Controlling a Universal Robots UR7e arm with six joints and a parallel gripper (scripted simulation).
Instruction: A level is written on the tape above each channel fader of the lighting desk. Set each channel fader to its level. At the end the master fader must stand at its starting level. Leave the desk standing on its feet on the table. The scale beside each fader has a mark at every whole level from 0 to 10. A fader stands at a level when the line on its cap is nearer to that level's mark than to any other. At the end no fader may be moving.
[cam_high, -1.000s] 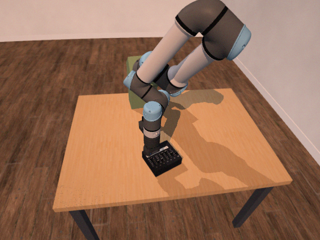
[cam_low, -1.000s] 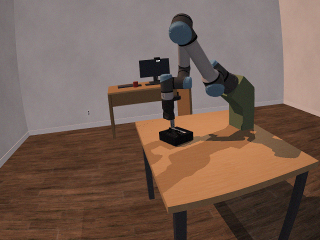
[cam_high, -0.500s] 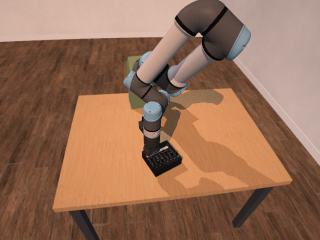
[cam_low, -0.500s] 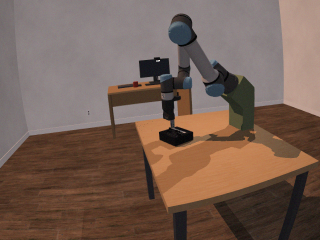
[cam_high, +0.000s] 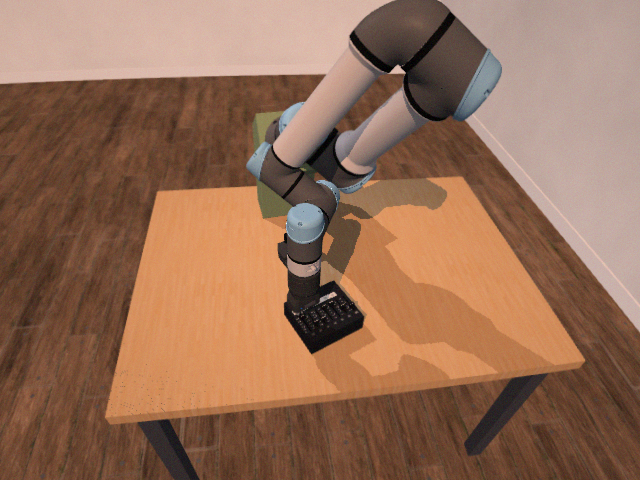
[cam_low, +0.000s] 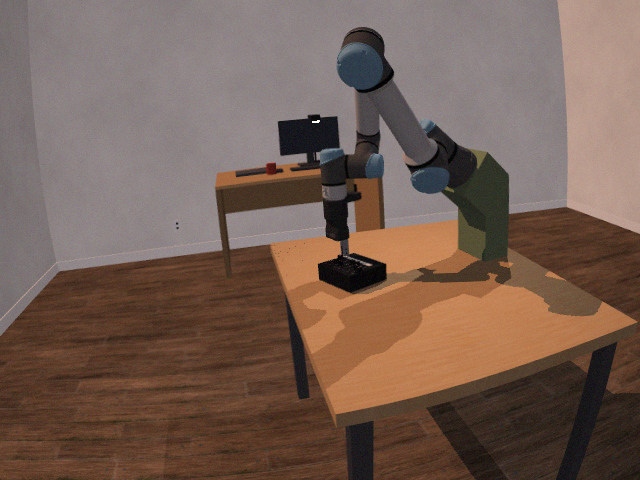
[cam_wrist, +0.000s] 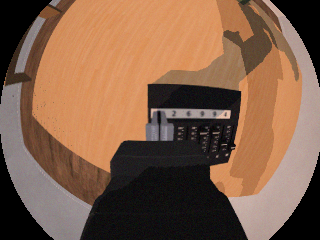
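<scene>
The lighting desk (cam_high: 330, 330) (cam_low: 356, 273) (cam_wrist: 196, 96) is a small black box that stands flat on the wooden table (cam_high: 206, 289) (cam_low: 439, 330). Its top carries a row of faders (cam_high: 330, 313) (cam_wrist: 210, 140) and a white tape strip (cam_wrist: 200, 114) with small digits above them. My gripper (cam_high: 297, 310) (cam_low: 344, 250) (cam_wrist: 158, 118) points straight down with its fingers shut together. Its tips sit at the leftmost end of the fader row, by the left end of the tape in the wrist view. I cannot tell whether the tips touch a cap. The gripper body hides the lower part of the desk in the wrist view.
The arm's green pedestal (cam_high: 266, 201) (cam_low: 483, 206) stands at the table's back edge. A second desk (cam_low: 258, 188) with a monitor (cam_low: 308, 136) and a red cup (cam_low: 270, 167) stands by the far wall.
</scene>
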